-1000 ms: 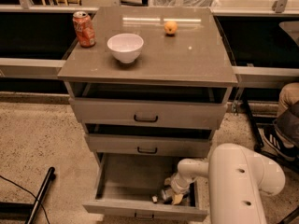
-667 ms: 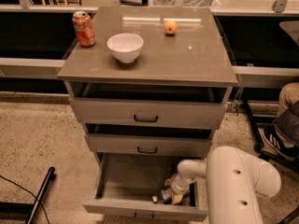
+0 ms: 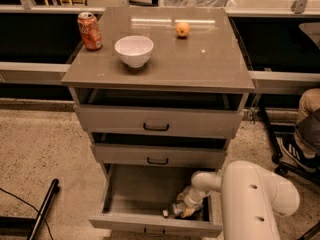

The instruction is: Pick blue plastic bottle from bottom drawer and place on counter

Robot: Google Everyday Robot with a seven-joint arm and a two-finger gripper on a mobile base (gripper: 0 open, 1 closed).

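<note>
You're working the gripper (image 3: 186, 207) at the bottle (image 3: 171, 212), front-right in the bottom drawer (image 3: 150, 224); it's partly open, but I cannot tell its grasp, so centre first.

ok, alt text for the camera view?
The robot's white arm reaches into the open bottom drawer, its gripper at the blue plastic bottle near the drawer's front right. On the counter above sit a red soda can, a white bowl and a small orange fruit.

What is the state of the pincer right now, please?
Pincer: down in the bottom drawer, at the blue plastic bottle; it is partly open; whether it is closing cannot be told.
</note>
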